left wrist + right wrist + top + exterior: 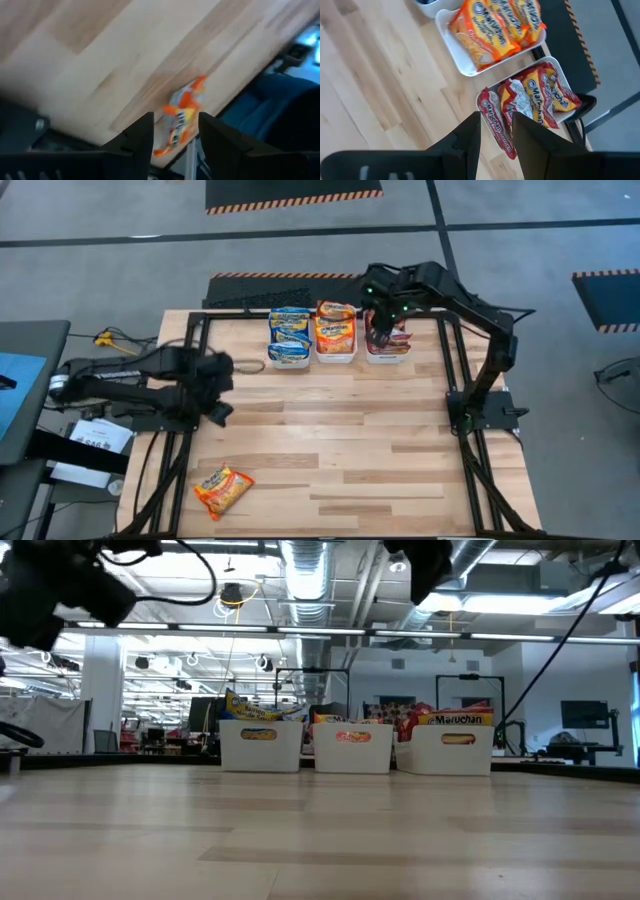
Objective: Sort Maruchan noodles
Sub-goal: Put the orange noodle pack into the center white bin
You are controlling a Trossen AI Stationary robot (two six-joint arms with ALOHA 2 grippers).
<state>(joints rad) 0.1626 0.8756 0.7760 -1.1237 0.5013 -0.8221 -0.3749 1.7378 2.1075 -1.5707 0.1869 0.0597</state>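
1 loose orange packet (223, 489), 3 trays (334, 356)

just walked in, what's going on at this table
Two robot arms are sorting ramen packets by colour into three white trays at the table's far edge. The right gripper hovers over the dark red tray, holding nothing. The left gripper, open, hangs above the table; one orange packet remains near the front edge.

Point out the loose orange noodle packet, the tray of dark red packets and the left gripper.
loose orange noodle packet (223, 489), high view, middle of the wrapper.
tray of dark red packets (564, 75), right wrist view, white rim.
left gripper (175, 135), left wrist view, midway between fingertips.
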